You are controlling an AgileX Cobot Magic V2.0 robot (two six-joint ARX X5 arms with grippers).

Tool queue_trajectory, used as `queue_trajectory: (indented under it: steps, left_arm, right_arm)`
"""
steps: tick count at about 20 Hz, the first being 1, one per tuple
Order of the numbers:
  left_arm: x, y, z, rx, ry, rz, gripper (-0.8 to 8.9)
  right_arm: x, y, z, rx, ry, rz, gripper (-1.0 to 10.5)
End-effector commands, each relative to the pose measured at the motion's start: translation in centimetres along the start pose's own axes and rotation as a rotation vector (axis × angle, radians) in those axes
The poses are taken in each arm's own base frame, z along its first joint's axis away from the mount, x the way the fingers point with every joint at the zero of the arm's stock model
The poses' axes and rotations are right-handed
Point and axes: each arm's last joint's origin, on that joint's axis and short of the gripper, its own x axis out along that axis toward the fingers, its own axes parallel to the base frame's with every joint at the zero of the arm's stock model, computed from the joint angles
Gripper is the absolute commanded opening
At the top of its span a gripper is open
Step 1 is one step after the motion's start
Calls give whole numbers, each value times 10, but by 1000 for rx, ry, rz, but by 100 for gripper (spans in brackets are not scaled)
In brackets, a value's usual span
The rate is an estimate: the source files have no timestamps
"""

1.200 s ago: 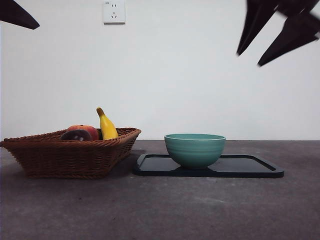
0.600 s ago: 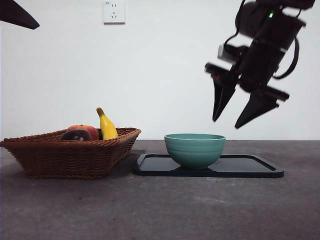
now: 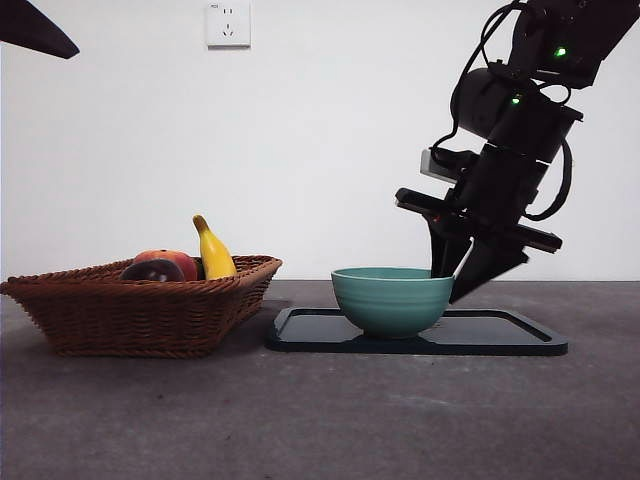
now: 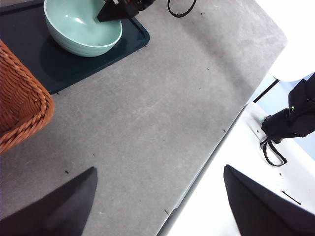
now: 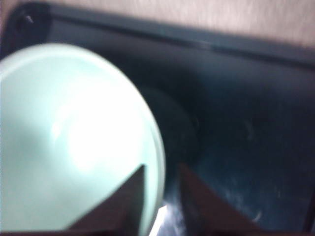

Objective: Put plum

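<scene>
Table [image 3: 320, 420] carries a basket [image 3: 140, 315], then a tray [image 3: 500, 335] beside it with the bowl [image 3: 390, 298]. Right gripper [image 3: 458, 283] straddles the bowl's rim away from the basket, jaws slightly apart, not yet clamped. Left gripper [image 4: 157, 206] waits wide open, empty. Plum [image 3: 152, 271] sits untouched in the basket; nothing is done yet.

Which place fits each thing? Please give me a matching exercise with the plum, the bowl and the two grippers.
Things:
1. plum
2. bowl
3. right gripper
4. left gripper

Places:
a. on the tray
b. above the table, away from the things
c. in the basket
d. at the bowl's rim

Pairs: 1-c, 2-a, 3-d, 4-b
</scene>
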Motion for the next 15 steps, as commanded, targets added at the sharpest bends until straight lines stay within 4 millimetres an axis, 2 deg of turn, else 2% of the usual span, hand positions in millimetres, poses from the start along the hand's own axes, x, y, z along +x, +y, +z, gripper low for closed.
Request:
queue_trajectory:
  steps: [1,4,7,11,15]
  left_arm:
    - [-1,-1,4,29,-12,-4,402]
    - [-1,-1,4,29,-12,-4,402]
    - [-1,-1,4,29,-12,-4,402]
    - [-1,-1,4,29,-12,-4,402]
    - [-1,-1,4,28,-11,-5,402]
  right_arm:
    - [2,3,5,-20,-18,7,8]
    - [-2,5,9,-23,-34,11,8]
    - [-26,13,16,-39,-99,26,8]
    - [-78,25,17,-63,-184,47,8]
    - [-136,40,2,-121,-223,65,8]
